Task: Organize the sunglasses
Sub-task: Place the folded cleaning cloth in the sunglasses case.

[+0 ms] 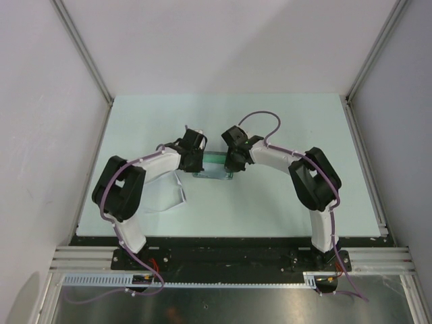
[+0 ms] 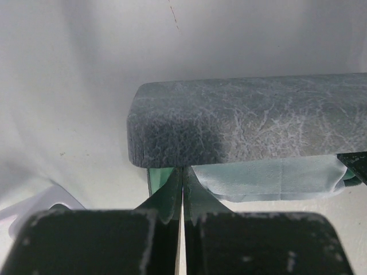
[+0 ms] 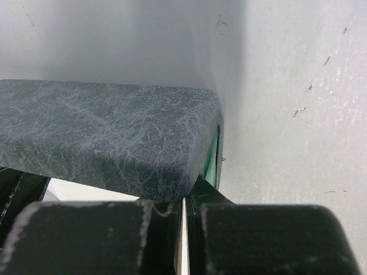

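Sunglasses point(image 1: 183, 194) look to be the thin white outline on the counter point(image 1: 270, 202), partly under your left arm and just clear of the grey case point(image 1: 212, 173). Your left hand point(image 2: 182, 183) and right hand point(image 3: 184, 201) are both fully closed. Their tips are tucked under the lid at opposite ends. A pale cloth point(image 2: 275, 179) pokes out.
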Controlling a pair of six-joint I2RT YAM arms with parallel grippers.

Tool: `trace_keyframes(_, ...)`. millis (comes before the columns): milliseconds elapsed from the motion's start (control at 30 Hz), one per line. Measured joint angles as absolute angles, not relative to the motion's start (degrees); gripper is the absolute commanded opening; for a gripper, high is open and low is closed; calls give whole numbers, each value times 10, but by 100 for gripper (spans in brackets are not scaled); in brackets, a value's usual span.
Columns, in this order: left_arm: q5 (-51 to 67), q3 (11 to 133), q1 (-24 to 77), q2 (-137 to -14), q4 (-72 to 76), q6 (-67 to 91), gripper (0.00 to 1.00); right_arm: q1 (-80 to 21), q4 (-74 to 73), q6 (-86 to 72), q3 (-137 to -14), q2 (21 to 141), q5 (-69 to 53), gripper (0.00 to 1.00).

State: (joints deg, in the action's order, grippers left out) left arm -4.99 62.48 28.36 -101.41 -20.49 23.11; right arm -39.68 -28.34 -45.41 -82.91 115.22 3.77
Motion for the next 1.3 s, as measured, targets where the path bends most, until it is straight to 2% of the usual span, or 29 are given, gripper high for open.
trace_keyframes(300, -50, 625, 284, -1020, -205, 235, 0, -399, -283, -449, -830, 1159, 50, 0)
trace_keyframes(533, -58, 625, 284, -1020, -205, 234, 21, -400, -284, -444, -832, 1159, 56, 8)
trace_keyframes(633, -60, 625, 283, -1020, -205, 235, 24, -401, -285, -439, -835, 1159, 58, 9)
trace_keyframes(867, -60, 625, 284, -1010, -205, 235, 27, -403, -286, -435, -848, 1159, 65, 22)
trace_keyframes(1033, -61, 625, 283, -996, -205, 235, 24, -406, -289, -430, -853, 1159, 70, 29)
trace_keyframes(1133, -61, 625, 283, -992, -205, 235, 23, -408, -293, -430, -853, 1159, 76, 33)
trace_keyframes(1300, -60, 625, 283, -987, -205, 235, 21, -415, -307, -430, -853, 1156, 103, 33)
